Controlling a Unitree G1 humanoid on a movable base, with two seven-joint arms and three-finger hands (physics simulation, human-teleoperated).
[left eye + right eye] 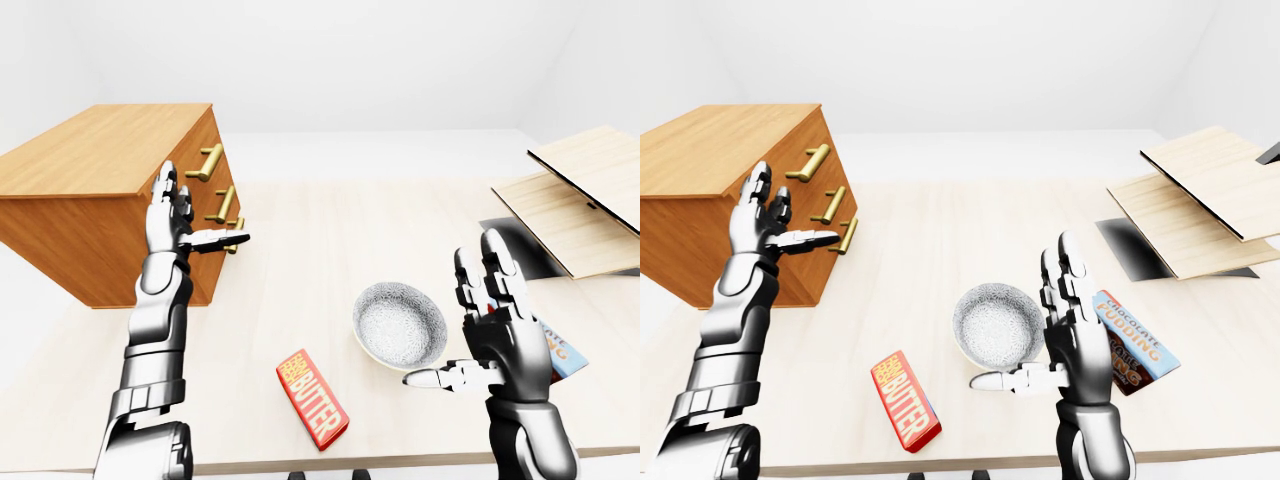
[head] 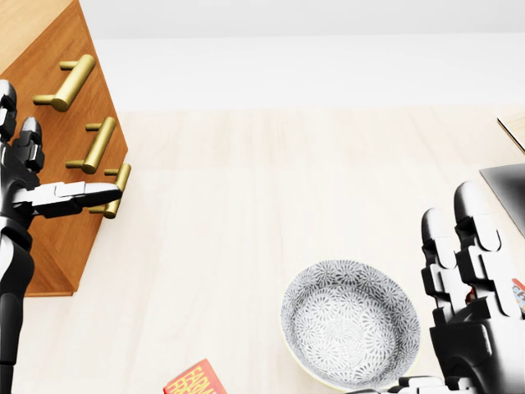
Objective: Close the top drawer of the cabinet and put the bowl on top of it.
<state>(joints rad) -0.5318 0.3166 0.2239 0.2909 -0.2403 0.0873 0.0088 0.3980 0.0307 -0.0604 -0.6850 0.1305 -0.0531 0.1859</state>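
A wooden cabinet [image 1: 100, 185] sits on the far left of the pale worktop [image 1: 330, 240]. It has three gold handles [image 2: 70, 82] down its drawer side. The top drawer [image 1: 200, 140] looks pushed in, level with the drawers under it. The left hand [image 1: 765, 220] is held up by the drawer side of the cabinet. Its fingers [image 1: 162, 195] are spread wide and hold nothing. One finger points right, close to the lowest handle, but I cannot tell if it touches. The bowl [image 1: 400, 322] is not on the cabinet. It sits on the worktop near the robot, to the right of the middle and well apart from the cabinet. It is grey and white with a tiny pattern, and nothing is inside it. The right hand [image 1: 1075, 340] stands just to the right of the bowl. Its fingers [image 1: 497, 265] point up and are spread out, so they hold nothing. A red butter box [image 1: 312, 397] lies flat to the left of the bowl. A pudding box [image 1: 1130, 340] lies to the right of the right hand. Some wooden boards [image 1: 1200, 195] lie far off on the right.
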